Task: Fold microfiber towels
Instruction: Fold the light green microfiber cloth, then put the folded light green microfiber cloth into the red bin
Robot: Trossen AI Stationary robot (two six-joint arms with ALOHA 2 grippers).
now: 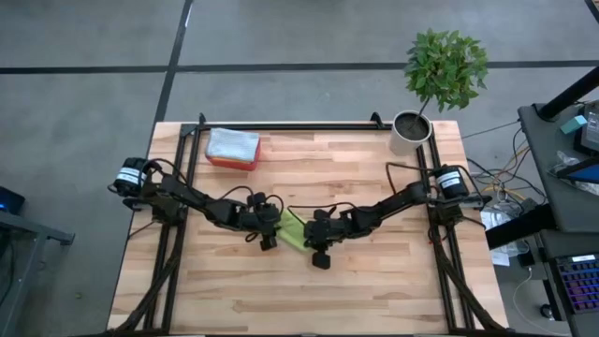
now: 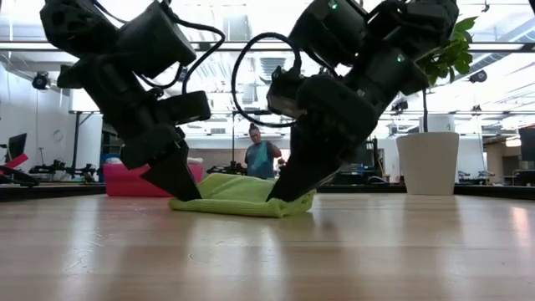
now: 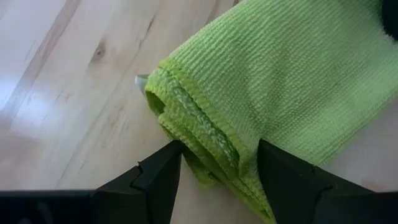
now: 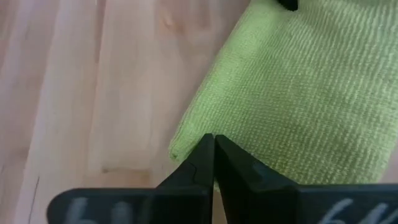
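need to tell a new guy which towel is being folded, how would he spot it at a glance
Start at the wooden table and look to its middle, where the two dark arms meet. The lime towel lies bunched flat between the left claw and right claw, an edge in each. It is the only bright green cloth; the other cloth is pale, in the red bin at the back.
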